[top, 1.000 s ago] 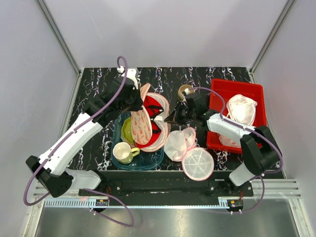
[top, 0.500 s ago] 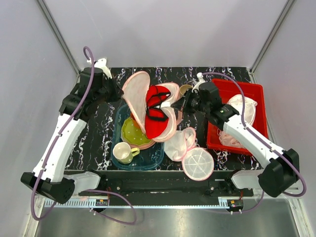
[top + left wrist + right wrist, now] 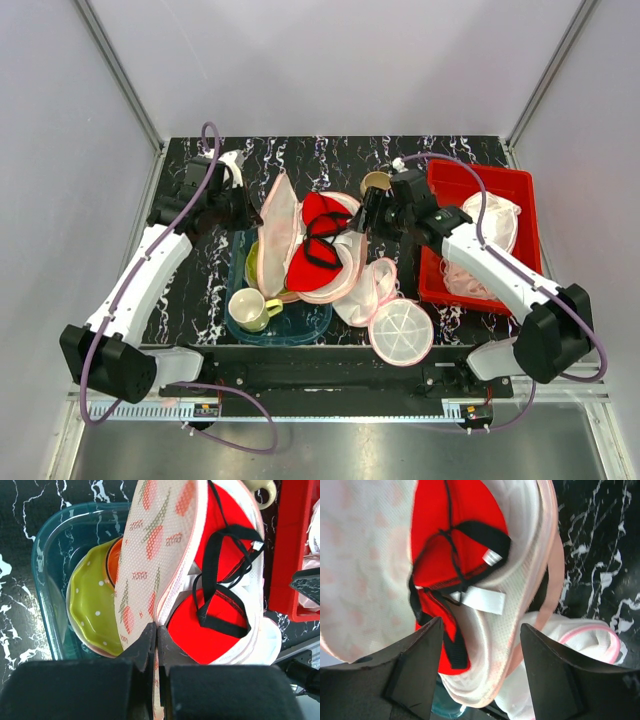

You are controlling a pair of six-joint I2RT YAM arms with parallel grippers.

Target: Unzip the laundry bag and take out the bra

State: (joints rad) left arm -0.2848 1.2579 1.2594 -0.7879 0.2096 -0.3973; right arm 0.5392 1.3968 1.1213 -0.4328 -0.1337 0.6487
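Note:
The laundry bag stands unzipped, its printed peach flap lifted upright over the teal tub. My left gripper is shut on the flap's pink edge. Inside the bag's lower half lies the bra, which is bright red with black straps. My right gripper hovers open at the bag's right rim. In the right wrist view its fingers straddle the white mesh rim without touching it, and the bra shows just beyond them.
A teal tub under the bag holds a green dotted plate and a yellow mug. A white mesh round pouch lies at the front. The red bin at the right holds pale garments. A small cup stands behind.
My right gripper has opened and let go of the white tag inside the bag. The bag has sunk lower over the tub, and the left arm has shifted left with the flap.

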